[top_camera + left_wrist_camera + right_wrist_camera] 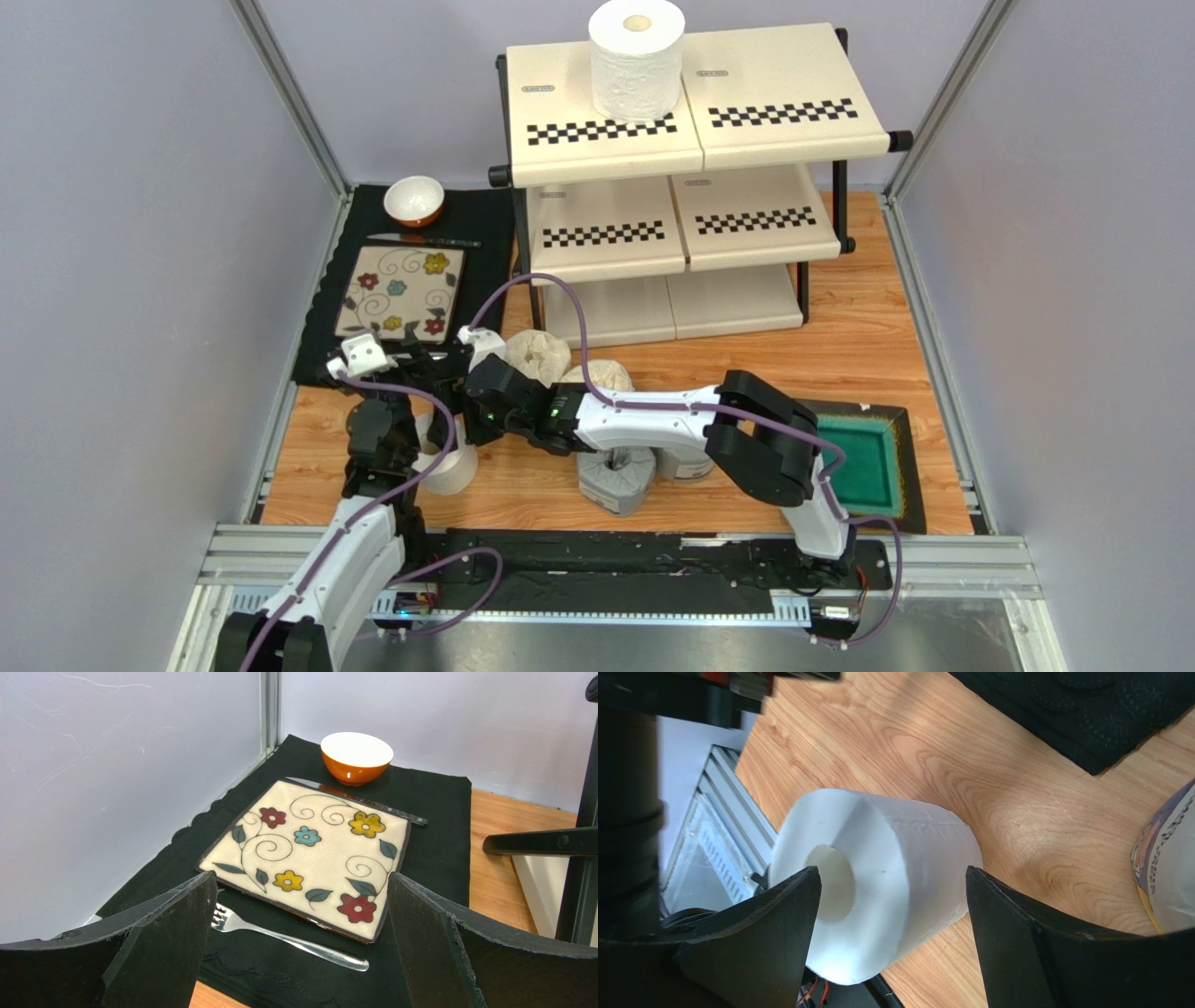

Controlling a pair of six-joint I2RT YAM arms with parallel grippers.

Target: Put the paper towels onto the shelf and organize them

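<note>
Right gripper (pixel 891 882), black wedge fingers spread wide, straddles a soft white paper towel roll (pixel 913 847) (hollow core visible) on wood-grain table (pixel 990 784). Left gripper (pixel 302 882) gapes empty.

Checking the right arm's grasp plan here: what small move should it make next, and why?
Probably ease the right gripper a little further over the white roll. Its jaws stand open on either side of the roll, which stands upright on the wooden table, not yet gripped.
</note>
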